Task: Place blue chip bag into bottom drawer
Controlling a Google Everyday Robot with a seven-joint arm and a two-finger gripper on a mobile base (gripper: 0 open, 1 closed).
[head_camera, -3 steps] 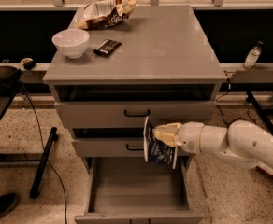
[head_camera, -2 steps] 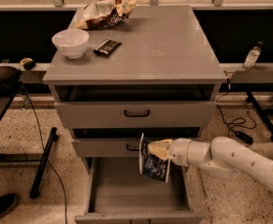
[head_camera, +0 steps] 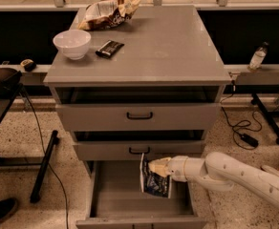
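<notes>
arm [head_camera: 244,175]: smooth off-white rounded tubular shell | wrist: white cylindrical collar | gripper [head_camera: 154,167]: pale cream-yellow jaws, at arm's tip over open grey bottom drawer [head_camera: 115,192]

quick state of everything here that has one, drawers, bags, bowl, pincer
blue chip bag: upright, held over the bottom drawer, not yet down
pincer: shut on the bag's upper part, above the open drawer
bottom drawer: pulled out, open
middle drawer: pushed in
top drawer: pushed in
white bowl: upright on the cabinet top
brown-and-white chip bag: lying crumpled at the back
black bar wrapper: flat beside the bowl
</notes>
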